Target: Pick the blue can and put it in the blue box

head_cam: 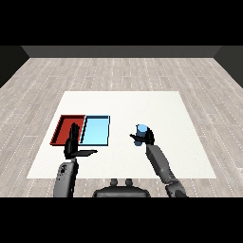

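Note:
The blue can stands upright just right of the table's middle. My right hand is curled round its lower part from the right, with the thumb reaching in from the left. The light blue tray lies to the left of the can, with nothing in it. My left hand hovers over the near edge where the two trays meet, fingers straight and pointing away, thumb stretched out to the right, holding nothing.
The red tray lies directly left of the blue tray, touching it, and holds nothing. The white table stretches wide behind and to the right of the can.

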### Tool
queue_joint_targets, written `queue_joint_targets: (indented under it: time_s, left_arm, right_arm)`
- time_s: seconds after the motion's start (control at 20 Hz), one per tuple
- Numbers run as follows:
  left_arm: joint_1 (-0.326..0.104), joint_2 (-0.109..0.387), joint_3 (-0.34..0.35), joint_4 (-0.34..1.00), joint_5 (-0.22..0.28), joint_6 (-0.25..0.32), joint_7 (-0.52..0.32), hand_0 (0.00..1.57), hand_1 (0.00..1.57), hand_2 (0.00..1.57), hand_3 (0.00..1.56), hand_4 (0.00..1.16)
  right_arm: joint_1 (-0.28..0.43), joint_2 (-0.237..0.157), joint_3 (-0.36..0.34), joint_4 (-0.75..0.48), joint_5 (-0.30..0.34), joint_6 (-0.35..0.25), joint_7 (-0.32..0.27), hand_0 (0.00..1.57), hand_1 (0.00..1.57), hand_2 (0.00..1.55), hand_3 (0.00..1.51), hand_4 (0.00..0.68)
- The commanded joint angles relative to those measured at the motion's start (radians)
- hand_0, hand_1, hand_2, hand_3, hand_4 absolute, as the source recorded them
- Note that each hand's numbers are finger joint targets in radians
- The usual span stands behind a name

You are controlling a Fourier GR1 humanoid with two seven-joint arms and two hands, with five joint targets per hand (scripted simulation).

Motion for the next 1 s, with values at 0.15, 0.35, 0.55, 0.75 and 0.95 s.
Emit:
queue_joint_targets:
  time_s: [0.15, 0.35, 0.55, 0.75, 0.95]
  left_arm:
    - [0.049, -0.003, -0.039, -0.121, -0.025, 0.023, 0.072, 0.00, 0.00, 0.00, 0.00, 0.00]
    - [-0.028, 0.007, 0.012, 0.068, -0.002, -0.005, -0.040, 0.00, 0.00, 0.00, 0.00, 0.00]
    - [-0.016, -0.011, -0.029, -0.003, -0.023, 0.012, 0.016, 0.00, 0.00, 0.00, 0.00, 0.00]
    - [0.032, -0.008, -0.043, 0.028, -0.010, -0.034, -0.041, 0.00, 0.00, 0.00, 0.00, 0.00]
    - [-0.015, -0.025, -0.093, -0.053, -0.021, -0.024, 0.094, 0.00, 0.00, 0.00, 0.00, 0.00]
  right_arm:
    - [-0.001, 0.005, 0.054, -0.034, -0.020, -0.054, 0.015, 1.46, 1.46, 1.45, 1.42, 0.523]
    - [0.037, 0.003, 0.046, -0.119, 0.058, -0.029, 0.012, 1.46, 1.46, 1.47, 1.32, 0.448]
    - [0.064, -0.025, 0.103, -0.304, 0.121, -0.102, 0.083, 1.45, 1.45, 1.47, 1.34, 0.486]
    - [0.065, -0.026, 0.103, -0.369, 0.139, -0.113, 0.109, 1.46, 1.46, 1.48, 1.35, 0.518]
    - [0.091, 0.005, 0.141, -0.359, 0.137, -0.098, 0.065, 1.46, 1.46, 1.49, 1.39, 0.525]
